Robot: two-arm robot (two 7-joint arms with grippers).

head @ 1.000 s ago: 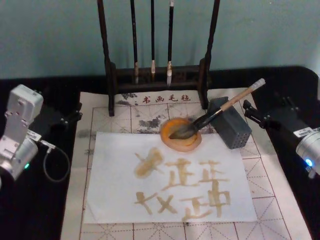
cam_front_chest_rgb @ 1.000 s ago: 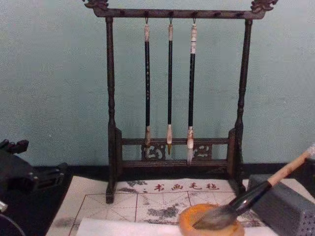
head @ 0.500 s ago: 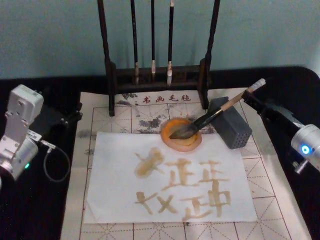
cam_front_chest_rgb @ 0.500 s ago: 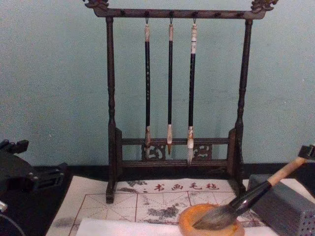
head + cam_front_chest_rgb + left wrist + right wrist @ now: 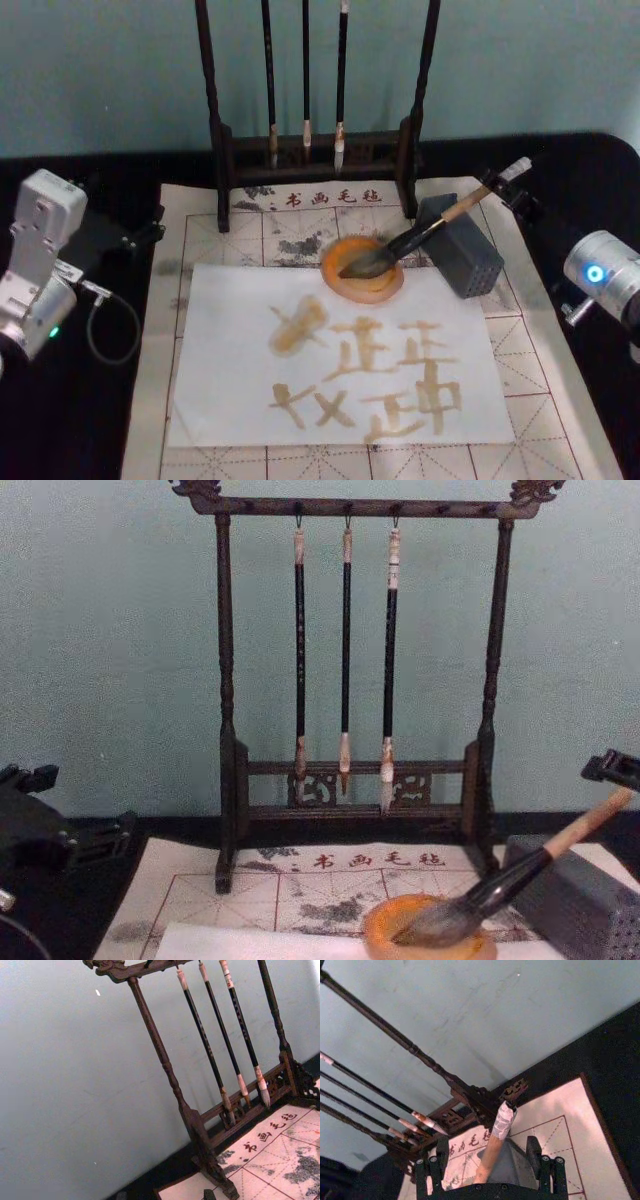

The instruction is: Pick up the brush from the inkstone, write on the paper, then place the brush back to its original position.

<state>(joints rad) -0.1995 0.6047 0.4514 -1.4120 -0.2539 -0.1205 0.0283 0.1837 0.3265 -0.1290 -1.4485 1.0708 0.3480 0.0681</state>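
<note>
The large calligraphy brush with a pale wooden handle, black lower section and white-wrapped top (image 5: 440,220) lies tilted. Its bushy dark tip sits in the small round orange-brown inkstone (image 5: 333,270), and its handle leans on the top edge of the grey ribbed rectangular block (image 5: 465,255) just to the right. The handle rises away to the right, past the block.

The right end effector (image 5: 488,1145) is at that raised upper end. In the right wrist view its two dark fingers (image 5: 534,1152) stand wide, one on each side of the handle, with a gap showing on both sides. The head view places it over the far right of the beige grid-lined mat (image 5: 200,230), at the mat's edge.

The inkstone overlaps the far edge of the white sheet of paper (image 5: 230,300), which lies flat on the mat and bears several yellowish-brown brushed characters.

Behind the mat stands a dark wooden brush stand (image 5: 225,680) with three thin dark-handled brushes (image 5: 345,650) hanging from its top bar.

The left end effector (image 5: 125,238) sits parked over the black table (image 5: 80,420) left of the mat, well apart from the brush. It is wide open.
</note>
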